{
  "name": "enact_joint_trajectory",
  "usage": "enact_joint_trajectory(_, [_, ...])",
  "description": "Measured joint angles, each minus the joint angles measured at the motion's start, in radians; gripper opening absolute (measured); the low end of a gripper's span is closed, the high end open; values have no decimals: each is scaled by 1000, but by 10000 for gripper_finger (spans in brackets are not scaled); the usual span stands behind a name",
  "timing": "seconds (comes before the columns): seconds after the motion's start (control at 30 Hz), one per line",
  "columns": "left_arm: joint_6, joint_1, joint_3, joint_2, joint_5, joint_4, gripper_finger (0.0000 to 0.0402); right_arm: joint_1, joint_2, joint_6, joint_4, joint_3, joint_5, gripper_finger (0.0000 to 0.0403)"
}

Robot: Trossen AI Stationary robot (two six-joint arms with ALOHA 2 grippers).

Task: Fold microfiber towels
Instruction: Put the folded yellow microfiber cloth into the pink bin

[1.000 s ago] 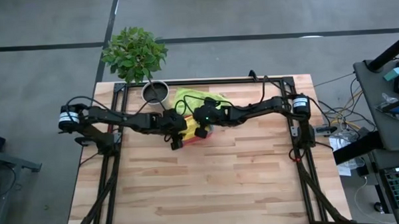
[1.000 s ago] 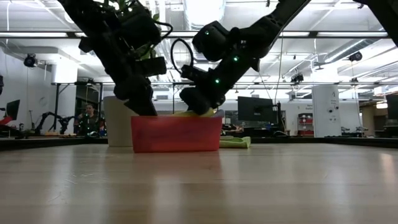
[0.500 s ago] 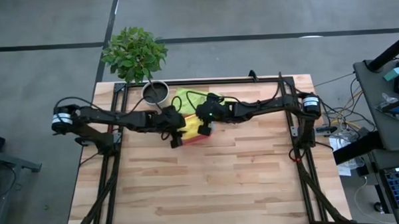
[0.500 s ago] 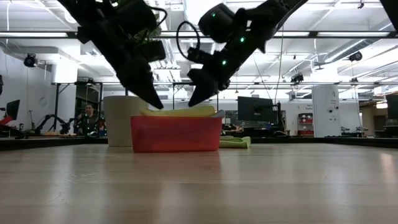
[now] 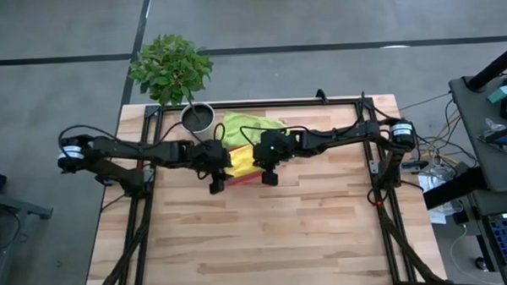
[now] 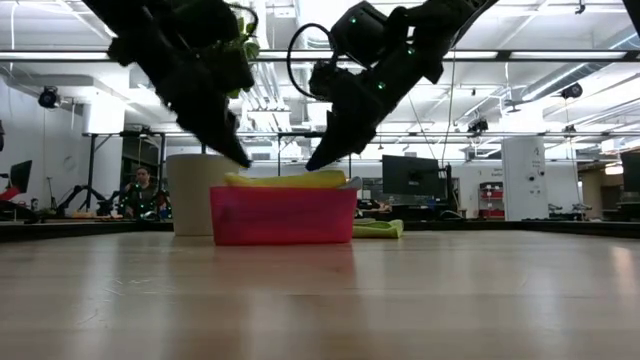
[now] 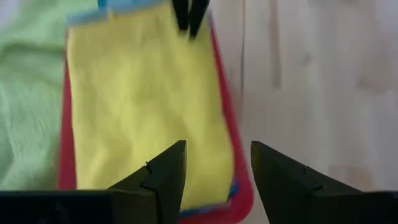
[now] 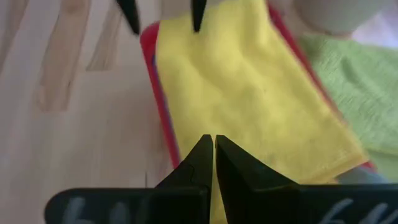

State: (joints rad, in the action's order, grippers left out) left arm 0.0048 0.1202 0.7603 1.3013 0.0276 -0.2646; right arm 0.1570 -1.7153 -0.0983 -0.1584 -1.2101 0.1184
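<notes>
A folded yellow towel (image 7: pixel 143 99) lies flat in the pink tray (image 6: pixel 285 218), on top of a teal-blue towel whose edge (image 7: pixel 134 5) shows beneath it. A lime green towel (image 5: pixel 255 125) lies spread on the table behind the tray. My left gripper (image 7: pixel 217 158) hovers open above the tray's left end, and in the low view its tip (image 6: pixel 243 160) is clear of the towel. My right gripper (image 8: pixel 213 146) is shut and hovers above the tray's right end (image 6: pixel 315 163). Neither touches anything.
A pale pot (image 6: pixel 190 195) with a leafy plant (image 5: pixel 171 67) stands just behind the tray's left end. Black frame rails (image 5: pixel 146 205) run along the table's left, right and far sides. Bare wood (image 5: pixel 265 235) fills the near half.
Both grippers have risen out of the tray, where their tips were down on the yellow towel, and have tipped to point less steeply downward. The yellow towel has stayed flat in the tray.
</notes>
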Motion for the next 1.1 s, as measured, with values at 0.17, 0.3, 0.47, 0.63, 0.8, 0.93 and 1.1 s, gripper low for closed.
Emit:
enact_joint_trajectory(0.17, [0, 3, -30, 65, -2, 15, 163, 4, -1, 11, 20, 41, -3, 12])
enact_joint_trajectory(0.3, [-1, 2, -30, 110, -3, 29, 163, 10, -2, 29, 16, 75, -10, 12])
enact_joint_trajectory(0.47, [-2, 3, -23, 121, -6, 23, 163, 12, -1, 39, 18, 84, -12, 12])
enact_joint_trajectory(0.63, [1, 3, -14, 95, -6, 6, 163, 12, 4, 29, -37, 53, -14, 12])
enact_joint_trajectory(0.8, [6, 4, -14, 48, -6, -13, 163, 14, 12, -2, -77, 11, -17, 12])
enact_joint_trajectory(0.93, [10, 4, -14, 8, -6, -19, 163, 21, 13, -35, -78, -13, -33, 12])
enact_joint_trajectory(1.1, [85, 3, -14, -35, -84, -14, 164, 43, 13, -60, -11, -29, -155, 12])
